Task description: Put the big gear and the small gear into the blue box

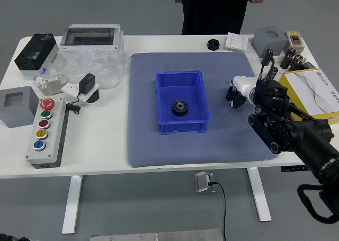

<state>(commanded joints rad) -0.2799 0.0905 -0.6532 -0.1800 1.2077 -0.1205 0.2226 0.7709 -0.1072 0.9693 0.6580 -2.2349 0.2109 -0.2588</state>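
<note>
Reaching over surface's (100, 140) right edge: right hand (237, 96) (can't tell if open or gripping). One gear (180, 108) sits in blue box (183, 128).

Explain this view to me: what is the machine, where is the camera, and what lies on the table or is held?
One camera high on the robot's side looks down over the white table. The black arm from the right belongs to a humanoid robot; its robot hand is over the gray-blue mat. Whether it holds anything, I cannot tell. One black gear lies in the blue box. A button panel sits at left. A person stands beyond the far edge.
</note>
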